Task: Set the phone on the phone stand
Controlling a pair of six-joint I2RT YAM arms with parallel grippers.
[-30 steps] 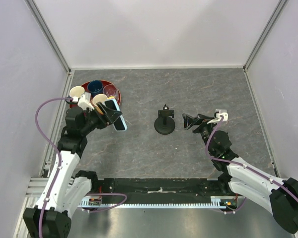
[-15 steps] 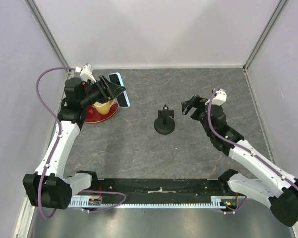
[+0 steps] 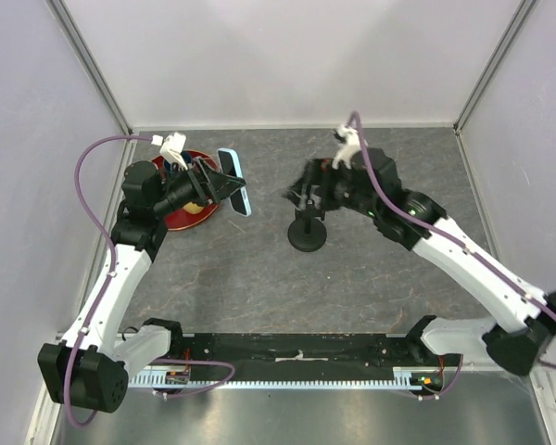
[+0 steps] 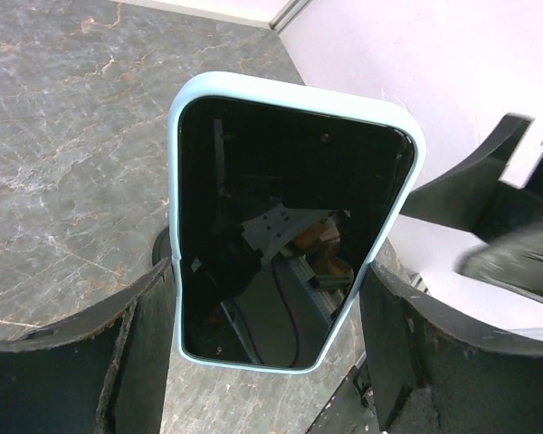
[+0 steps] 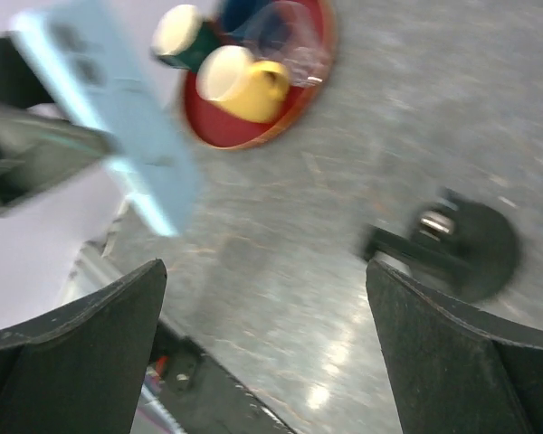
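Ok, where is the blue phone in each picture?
Top external: the light blue phone with a glossy black screen is left of centre, in the left claw.
Left wrist: it fills the middle, screen towards us.
Right wrist: it is upper left, blurred, back showing.
Shared landmark: the black round-based phone stand, right of the phone in the top and right wrist views.
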